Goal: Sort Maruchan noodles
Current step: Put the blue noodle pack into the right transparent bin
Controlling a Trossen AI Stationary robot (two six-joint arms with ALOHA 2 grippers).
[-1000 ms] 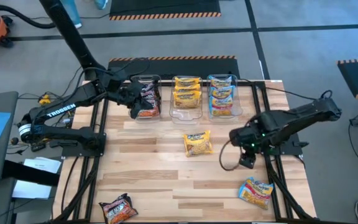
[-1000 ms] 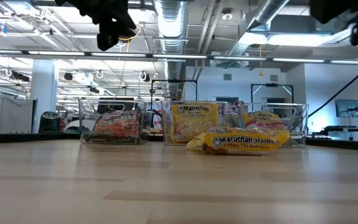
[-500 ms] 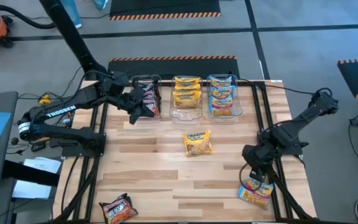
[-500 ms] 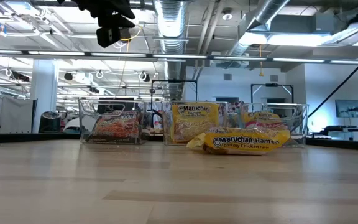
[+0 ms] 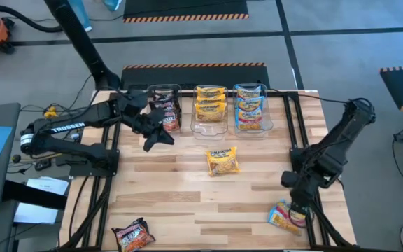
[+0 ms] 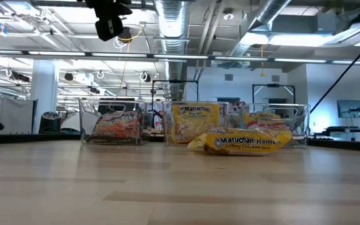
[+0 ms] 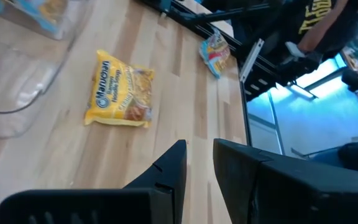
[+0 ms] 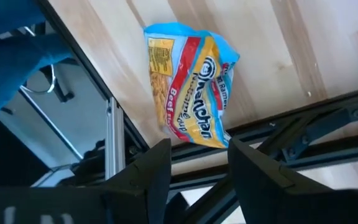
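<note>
My right hand [image 8: 194, 165] has swung down over the crinkly light-blue-and-pink noodle packet [image 5: 287, 215] at the worktop's near right corner, fingers apart (nothing gripped yet), ready to pick.

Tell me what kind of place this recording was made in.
Probably a robotics lab in an industrial hall: a pale wooden slatted table on a black metal frame, exposed silver ceiling ducts, and yellow-black hazard tape on the grey floor.

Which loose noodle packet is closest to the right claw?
The blue packet at the table's near right edge, just below the right claw. The yellow packet and dark packet lie farther off.
</note>
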